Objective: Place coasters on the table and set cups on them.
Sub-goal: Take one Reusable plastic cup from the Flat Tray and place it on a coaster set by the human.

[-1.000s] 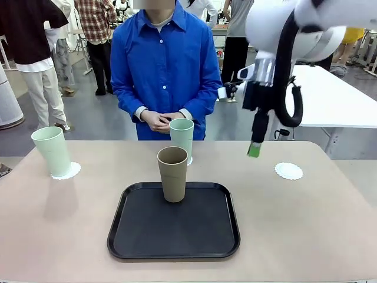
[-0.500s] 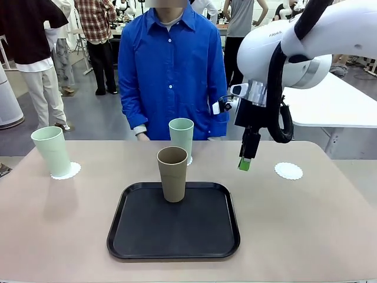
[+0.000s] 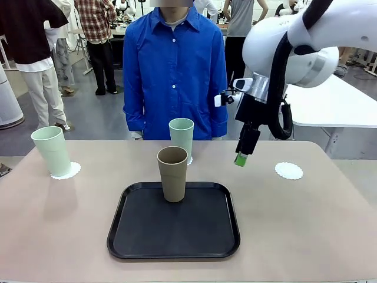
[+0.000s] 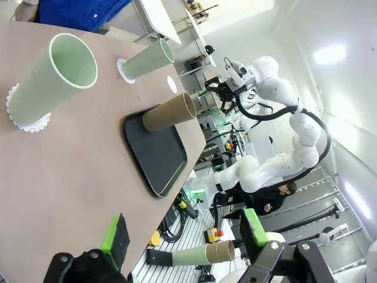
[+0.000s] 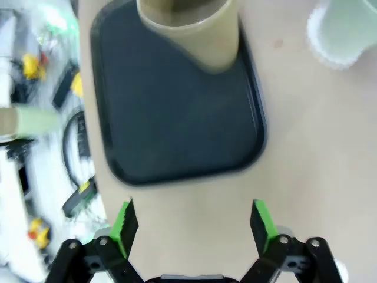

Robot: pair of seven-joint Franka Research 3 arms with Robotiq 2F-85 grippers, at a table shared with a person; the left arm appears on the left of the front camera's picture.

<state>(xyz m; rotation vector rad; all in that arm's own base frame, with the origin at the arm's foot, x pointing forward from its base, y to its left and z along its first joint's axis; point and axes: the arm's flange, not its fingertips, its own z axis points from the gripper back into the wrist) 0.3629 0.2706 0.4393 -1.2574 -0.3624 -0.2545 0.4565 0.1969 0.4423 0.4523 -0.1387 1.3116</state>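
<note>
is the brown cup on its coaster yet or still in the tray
Still in the tray: the brown cup stands upright on the black tray; one coaster lies bare.

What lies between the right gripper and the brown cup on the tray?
Front view: only bare table and tray rim between the open right gripper and the brown cup.

The right gripper point(image 3: 241, 158) hangs above the table point(image 3: 306, 218), fingers spread, pointing down; the left gripper point(image 4: 185, 234) is likewise spread.
</note>
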